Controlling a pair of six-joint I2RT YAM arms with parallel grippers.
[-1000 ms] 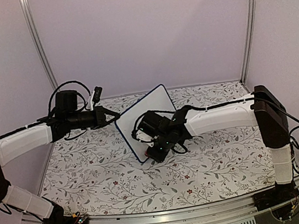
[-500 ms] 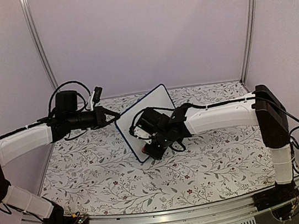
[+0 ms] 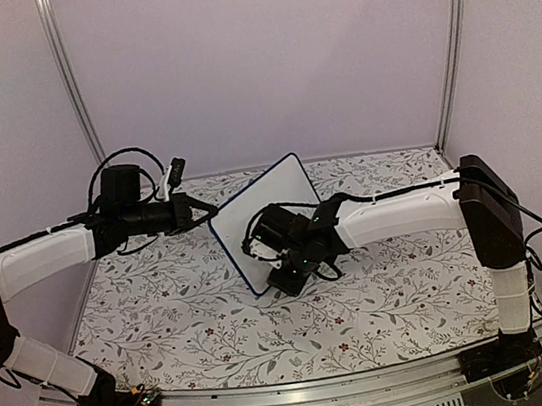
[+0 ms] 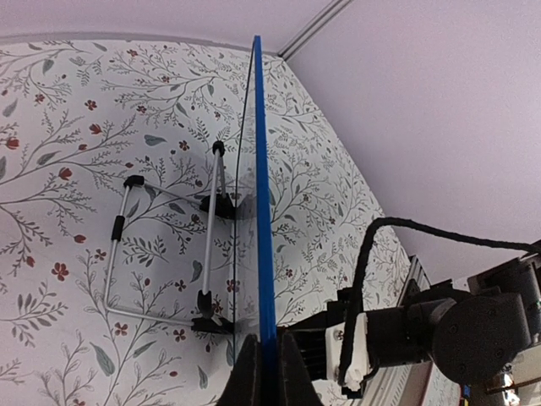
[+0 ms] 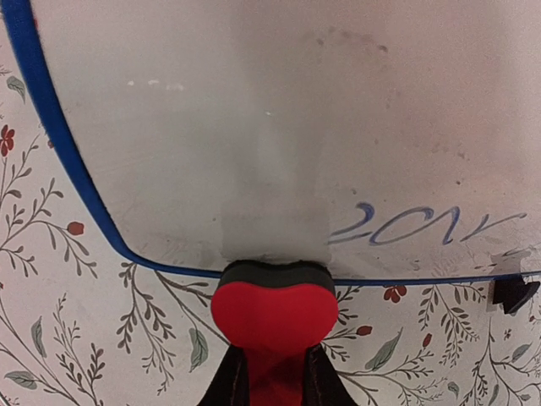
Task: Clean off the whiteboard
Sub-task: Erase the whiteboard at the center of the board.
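Right claw (image 5: pixel 272 365), pinching red eraser (image 5: pixel 273 311), slid back down to whiteboard (image 5: pixel 254 127) lower edge since half a sec ago. Left claw (image 4: pixel 262 368) still clamps its blue frame, board propped on bench (image 3: pixel 165 309). Blue scribble (image 5: pixel 414 227) nr that edge, unreadable.

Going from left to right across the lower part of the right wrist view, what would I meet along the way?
whiteboard frame → red eraser → blue handwriting → black foot
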